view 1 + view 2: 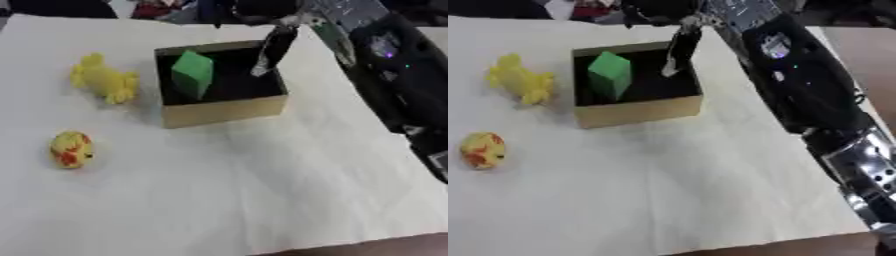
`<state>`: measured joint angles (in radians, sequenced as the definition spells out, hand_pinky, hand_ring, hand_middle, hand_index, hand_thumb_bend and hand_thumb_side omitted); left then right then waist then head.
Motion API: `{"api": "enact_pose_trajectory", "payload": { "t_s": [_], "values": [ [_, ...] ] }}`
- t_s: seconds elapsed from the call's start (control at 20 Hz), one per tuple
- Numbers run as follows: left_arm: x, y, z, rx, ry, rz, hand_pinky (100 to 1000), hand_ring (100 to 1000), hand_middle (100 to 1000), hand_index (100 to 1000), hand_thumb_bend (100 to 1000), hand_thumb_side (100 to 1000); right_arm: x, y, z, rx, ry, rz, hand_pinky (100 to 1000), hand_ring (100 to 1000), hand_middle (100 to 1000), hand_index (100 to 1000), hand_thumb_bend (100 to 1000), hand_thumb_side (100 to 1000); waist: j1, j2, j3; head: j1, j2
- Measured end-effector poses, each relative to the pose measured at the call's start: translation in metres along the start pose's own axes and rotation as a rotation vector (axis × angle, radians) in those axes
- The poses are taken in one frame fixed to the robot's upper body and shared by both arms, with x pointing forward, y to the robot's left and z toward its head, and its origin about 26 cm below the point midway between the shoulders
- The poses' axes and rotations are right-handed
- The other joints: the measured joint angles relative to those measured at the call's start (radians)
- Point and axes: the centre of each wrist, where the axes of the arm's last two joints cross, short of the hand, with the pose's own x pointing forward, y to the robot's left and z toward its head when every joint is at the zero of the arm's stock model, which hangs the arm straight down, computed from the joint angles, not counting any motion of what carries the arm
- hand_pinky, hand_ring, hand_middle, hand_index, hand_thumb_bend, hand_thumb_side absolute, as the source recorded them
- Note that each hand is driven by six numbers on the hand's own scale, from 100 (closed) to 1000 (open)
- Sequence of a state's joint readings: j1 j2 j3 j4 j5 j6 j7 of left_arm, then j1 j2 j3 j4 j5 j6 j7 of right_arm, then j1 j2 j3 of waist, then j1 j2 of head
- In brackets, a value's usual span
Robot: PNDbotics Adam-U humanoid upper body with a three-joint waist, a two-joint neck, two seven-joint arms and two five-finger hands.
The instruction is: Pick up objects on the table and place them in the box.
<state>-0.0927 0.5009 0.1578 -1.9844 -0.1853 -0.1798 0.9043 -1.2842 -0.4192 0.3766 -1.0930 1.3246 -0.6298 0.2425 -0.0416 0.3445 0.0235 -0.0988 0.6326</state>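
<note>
A cardboard box (229, 111) with a dark inside stands at the middle back of the white table. A green block (192, 74) stands tilted in its left half. My right hand (275, 46) hangs over the box's far right corner, its fingers reaching left and holding nothing. A yellow plush toy (105, 80) lies to the left of the box. A yellow and red ball (72, 149) rests near the table's left side, closer to me. My left hand does not show.
My right arm (798, 85) runs along the table's right side from the lower right corner up to the box. White cloth (245, 190) covers the table in front of the box. Dark shapes line the far edge.
</note>
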Motion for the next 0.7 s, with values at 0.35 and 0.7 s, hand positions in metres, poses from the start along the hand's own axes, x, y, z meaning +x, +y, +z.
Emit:
{"api": "enact_pose_trajectory", "payload": {
  "t_s": [0.35, 0.7],
  "values": [
    [0.002, -0.002, -0.003, -0.017, -0.019, -0.005, 334, 570, 584, 750, 242, 1000, -0.005, -0.018, 0.029, -0.230, 0.084, -0.079, 842, 902, 797, 810, 412, 463, 0.003, 0.000, -0.009, 0.018, 0.000],
    [0.012, -0.009, -0.027, -0.116, -0.141, -0.073, 329, 581, 603, 776, 363, 1000, 0.002, -0.026, 0.076, -0.531, 0.170, -0.369, 835, 860, 747, 840, 100, 638, 0.008, -0.004, -0.028, 0.027, 0.007]
  ]
}}
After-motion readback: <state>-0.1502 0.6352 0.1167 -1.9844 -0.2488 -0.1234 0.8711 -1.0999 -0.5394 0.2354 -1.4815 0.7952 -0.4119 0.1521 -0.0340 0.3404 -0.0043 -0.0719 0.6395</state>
